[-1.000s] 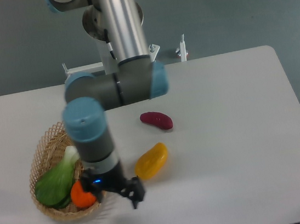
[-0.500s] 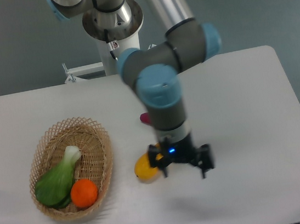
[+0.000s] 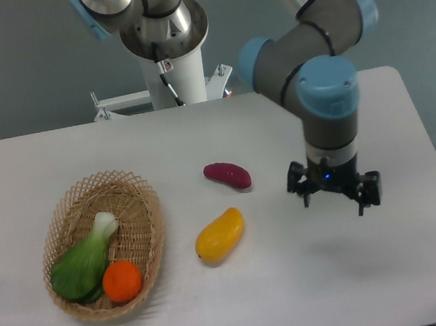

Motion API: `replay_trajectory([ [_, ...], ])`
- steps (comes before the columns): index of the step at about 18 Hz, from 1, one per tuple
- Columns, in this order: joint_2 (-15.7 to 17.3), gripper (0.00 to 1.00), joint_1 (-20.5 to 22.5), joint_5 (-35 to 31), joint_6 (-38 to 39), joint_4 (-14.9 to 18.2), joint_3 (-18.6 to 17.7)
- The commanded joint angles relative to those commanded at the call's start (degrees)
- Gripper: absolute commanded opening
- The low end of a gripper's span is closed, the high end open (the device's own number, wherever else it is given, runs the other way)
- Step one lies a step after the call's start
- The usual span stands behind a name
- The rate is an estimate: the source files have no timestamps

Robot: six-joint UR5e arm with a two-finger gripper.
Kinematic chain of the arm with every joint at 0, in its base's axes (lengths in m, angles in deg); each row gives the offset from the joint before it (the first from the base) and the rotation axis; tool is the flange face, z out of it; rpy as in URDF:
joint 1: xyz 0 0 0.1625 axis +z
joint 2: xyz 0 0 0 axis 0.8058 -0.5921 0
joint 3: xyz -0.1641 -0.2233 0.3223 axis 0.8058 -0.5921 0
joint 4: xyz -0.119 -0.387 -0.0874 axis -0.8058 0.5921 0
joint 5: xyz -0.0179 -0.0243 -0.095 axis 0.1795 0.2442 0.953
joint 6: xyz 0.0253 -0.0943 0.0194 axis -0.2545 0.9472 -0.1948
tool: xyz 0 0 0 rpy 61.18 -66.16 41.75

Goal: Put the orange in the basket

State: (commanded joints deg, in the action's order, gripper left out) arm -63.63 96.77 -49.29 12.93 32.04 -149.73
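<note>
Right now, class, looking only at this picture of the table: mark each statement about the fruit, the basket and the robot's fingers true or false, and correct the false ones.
1. The orange lies inside the basket. True.
2. The gripper holds the orange between its fingers. False: the fingers are open and empty, over the table's right side.
3. A green leafy vegetable shares the basket with the orange. True.
4. The yellow mango-shaped fruit is in the basket. False: it lies on the table, right of the basket.
5. The purple vegetable touches the yellow fruit. False: they lie apart.
</note>
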Motion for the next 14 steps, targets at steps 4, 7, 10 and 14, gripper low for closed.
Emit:
replay_trajectory([
  [4, 0.53, 1.00, -0.08, 0.09, -2.39, 0.10, -0.26],
  [7, 0.53, 1.00, -0.26, 0.09, -2.30, -0.16, -0.26],
  [10, 0.36, 1.00, -0.44, -0.09, -2.30, -0.25, -0.35],
  [14, 0.36, 1.00, -0.44, -0.09, -2.21, -0.34, -0.35],
])
